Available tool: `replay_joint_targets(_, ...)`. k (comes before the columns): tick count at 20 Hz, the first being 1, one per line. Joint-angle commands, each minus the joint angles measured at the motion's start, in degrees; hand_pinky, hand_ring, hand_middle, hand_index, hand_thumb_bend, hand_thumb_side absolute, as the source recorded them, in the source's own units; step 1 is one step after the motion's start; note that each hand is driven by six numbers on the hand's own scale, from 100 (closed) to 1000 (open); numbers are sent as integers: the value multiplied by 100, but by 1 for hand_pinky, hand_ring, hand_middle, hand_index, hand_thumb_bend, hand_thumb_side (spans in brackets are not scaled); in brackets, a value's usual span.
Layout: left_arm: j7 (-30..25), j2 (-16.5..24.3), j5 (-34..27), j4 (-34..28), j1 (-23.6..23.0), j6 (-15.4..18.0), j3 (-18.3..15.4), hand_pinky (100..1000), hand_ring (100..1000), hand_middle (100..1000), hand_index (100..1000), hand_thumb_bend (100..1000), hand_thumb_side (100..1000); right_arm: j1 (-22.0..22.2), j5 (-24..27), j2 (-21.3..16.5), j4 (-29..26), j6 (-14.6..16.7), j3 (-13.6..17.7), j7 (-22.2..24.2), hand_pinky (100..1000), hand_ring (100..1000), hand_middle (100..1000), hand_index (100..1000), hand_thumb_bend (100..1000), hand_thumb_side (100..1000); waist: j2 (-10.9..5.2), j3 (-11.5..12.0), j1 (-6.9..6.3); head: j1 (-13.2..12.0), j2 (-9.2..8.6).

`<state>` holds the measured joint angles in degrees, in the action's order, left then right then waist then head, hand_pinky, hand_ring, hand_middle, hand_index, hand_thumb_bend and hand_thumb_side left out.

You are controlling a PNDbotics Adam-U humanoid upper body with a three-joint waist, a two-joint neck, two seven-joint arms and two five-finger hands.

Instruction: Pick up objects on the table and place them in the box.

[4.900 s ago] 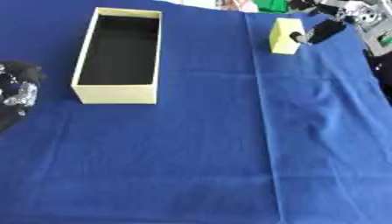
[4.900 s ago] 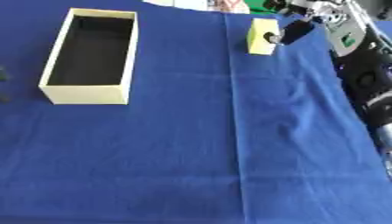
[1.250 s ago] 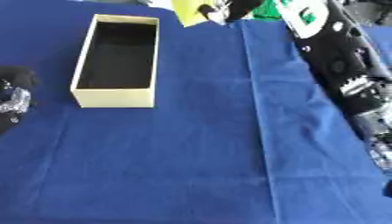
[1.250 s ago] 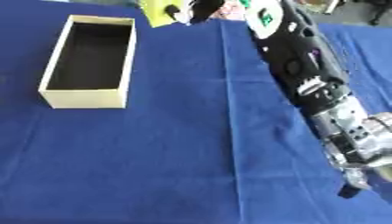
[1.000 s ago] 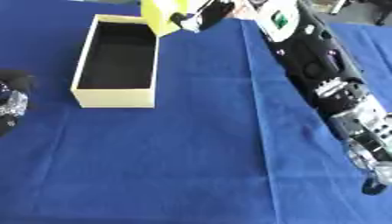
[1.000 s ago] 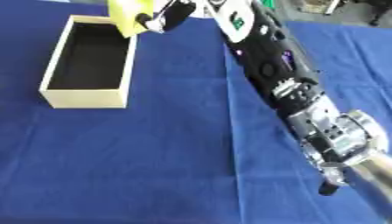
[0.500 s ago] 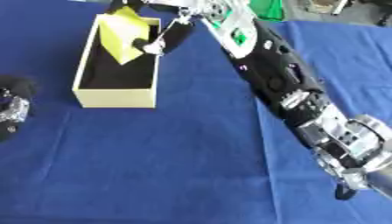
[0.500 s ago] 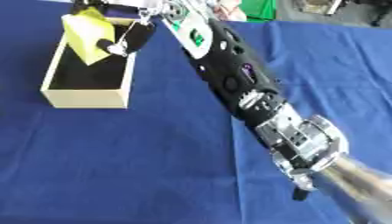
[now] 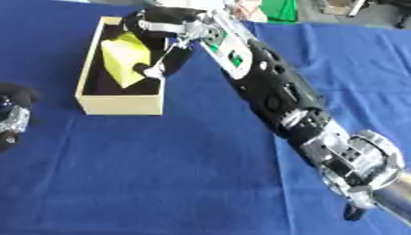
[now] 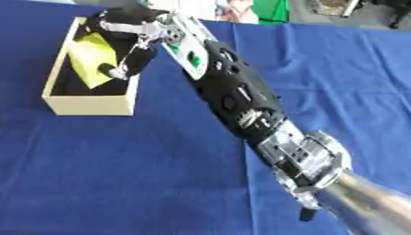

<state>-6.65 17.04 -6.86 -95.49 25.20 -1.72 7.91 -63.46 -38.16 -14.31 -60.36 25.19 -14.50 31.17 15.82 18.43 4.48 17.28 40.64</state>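
- While it hangs tilted over the inside of the box [image 9: 120,103], the yellow block [image 9: 125,57] is held by the right hand [image 9: 164,43], whose fingers curl round its right side; its lower corner sits below the rim, though whether it touches the floor of the box cannot be told.
- Block: 1 item, plain yellow, flat faces and sharp edges (it reads as a small carton or foam brick). Judged light and stiff, since it keeps its shape in the hold and shows no sag. The smooth faces may be slippery.
- Where to take hold: across 2 opposite flat faces, near the middle, as here. A hold near 1 corner would likely let it swing.
- Box: 1 item, cream walls, dark inside, long and narrow, on the blue cloth [image 9: 160,183]. The block fits within its width whichever way it is turned, I judge.
- Left hand [image 9: 12,119]: idle at the left edge of the cloth, well apart from the box; whether its fingers are straight or curled cannot be told.
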Motion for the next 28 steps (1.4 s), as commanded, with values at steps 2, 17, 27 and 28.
replay_joint_targets(2, -32, 40, 44, -81, 59, 9, 4, 472, 702, 591, 636, 100, 248, -90, -27, -56, -40, 75, 16, -136, 890, 932, 952, 957, 308, 242, -105, -16, -72, 5, -72)
replay_joint_targets(17, 68, 107, 1, -89, 34, 10, -73, 473, 706, 600, 637, 100, 249, -37, 711, -737, -444, -238, 292, -728, 858, 902, 895, 944, 204, 215, -132, -279, -74, -159, -67)
replay_joint_targets(27, 206, 178, 9, -95, -50, 21, -202, 474, 708, 602, 638, 100, 249, 919, 1959, -1967, -1021, -799, 823, -1418, 827, 887, 857, 936, 105, 235, -140, -694, -100, -502, -62)
replay_joint_targets(28, 215, 181, 11, -96, -54, 23, -212, 474, 709, 602, 638, 100, 249, 1055, 2170, -2074, -1054, -886, 914, -1545, 824, 886, 855, 934, 100, 236, -135, -732, -110, -518, -62)
